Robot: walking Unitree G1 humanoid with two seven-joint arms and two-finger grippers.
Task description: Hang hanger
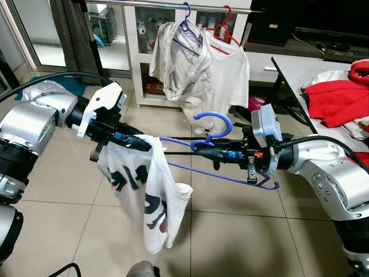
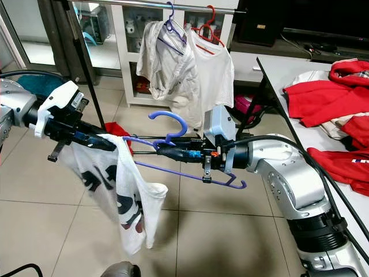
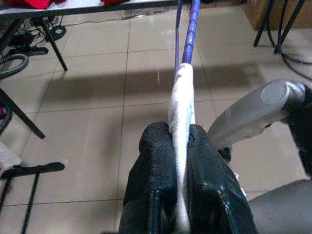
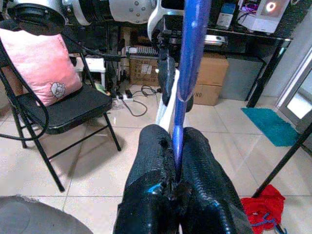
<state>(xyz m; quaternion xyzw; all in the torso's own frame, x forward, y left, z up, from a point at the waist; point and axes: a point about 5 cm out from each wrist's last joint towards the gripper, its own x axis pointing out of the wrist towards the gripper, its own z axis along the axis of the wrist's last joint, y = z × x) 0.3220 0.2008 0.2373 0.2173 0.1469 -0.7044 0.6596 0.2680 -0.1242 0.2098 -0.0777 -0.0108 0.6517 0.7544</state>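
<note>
Your two arms are silver, built of rounded metal shells split by black ribbed joints. Small screws dot the right arm's (image 2: pixel 288 173) shell near the elbow, and a black cable arcs over each arm. The left arm (image 1: pixel 34 115) ends in a white wrist housing, the right in a grey box-shaped one. Both jaws are glossy black, with blue and orange touches.

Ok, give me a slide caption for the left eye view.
Both grippers, left and right, hold a blue hanger with a white shirt before the clothes rail.
</note>
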